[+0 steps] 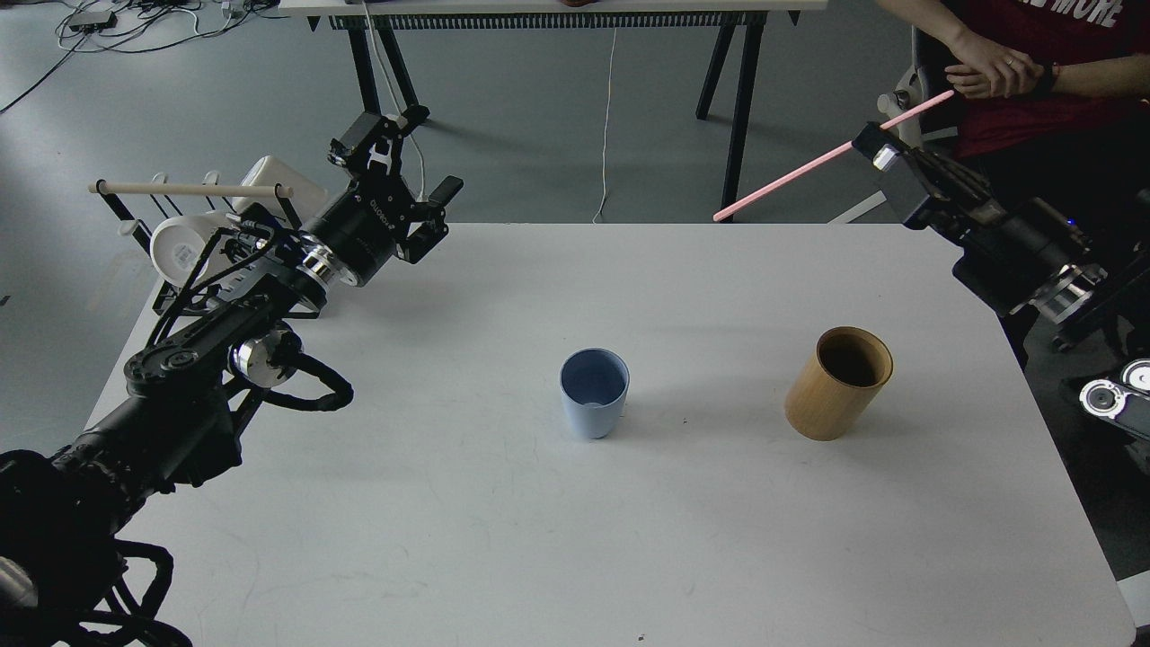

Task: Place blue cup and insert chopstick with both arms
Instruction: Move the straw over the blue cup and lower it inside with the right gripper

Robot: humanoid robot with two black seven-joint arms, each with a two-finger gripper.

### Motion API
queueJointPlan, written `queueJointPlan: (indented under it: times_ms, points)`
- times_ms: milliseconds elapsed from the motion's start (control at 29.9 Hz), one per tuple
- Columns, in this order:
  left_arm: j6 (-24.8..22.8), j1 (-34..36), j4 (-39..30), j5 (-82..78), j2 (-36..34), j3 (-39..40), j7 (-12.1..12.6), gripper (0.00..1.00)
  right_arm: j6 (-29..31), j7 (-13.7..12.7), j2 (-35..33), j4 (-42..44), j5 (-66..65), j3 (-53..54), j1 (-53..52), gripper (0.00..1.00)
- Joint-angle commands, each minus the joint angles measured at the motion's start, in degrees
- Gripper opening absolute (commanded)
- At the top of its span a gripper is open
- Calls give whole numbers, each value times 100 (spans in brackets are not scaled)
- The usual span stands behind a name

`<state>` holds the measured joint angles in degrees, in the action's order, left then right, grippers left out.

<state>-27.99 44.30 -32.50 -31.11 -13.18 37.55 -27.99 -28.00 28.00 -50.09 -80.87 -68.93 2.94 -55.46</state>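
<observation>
The blue cup (593, 392) stands upright and empty near the middle of the white table (503, 539). High over the table's far right corner, my right gripper (885, 153) is shut on the pink chopstick (809, 166), which slants down to the left with its free tip above the table's far edge. My left gripper (404, 171) hangs open and empty above the far left corner, well away from the cup.
A tan wooden cylinder (838, 383) stands right of the cup. A black wire rack (162, 234) with a pale rod and white mugs sits at the far left edge. A seated person in red (1033, 81) is beyond the right corner.
</observation>
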Motion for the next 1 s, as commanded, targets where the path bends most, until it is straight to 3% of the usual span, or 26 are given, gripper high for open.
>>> queueJointPlan:
  times_ms: [0,401,970]
  points:
    - [-1,-9,51,-1,8,-2,-1,99,0,0,437,115,12,-820,-710,1]
    - [-1,-62,121,-1,17,-2,-1,99,0,0,1263,212,29,-2561,-2108,1]
    - [-1,-79,121,8,0,16,-1,99,0,0,1985,748,12,-3212,-2276,2]
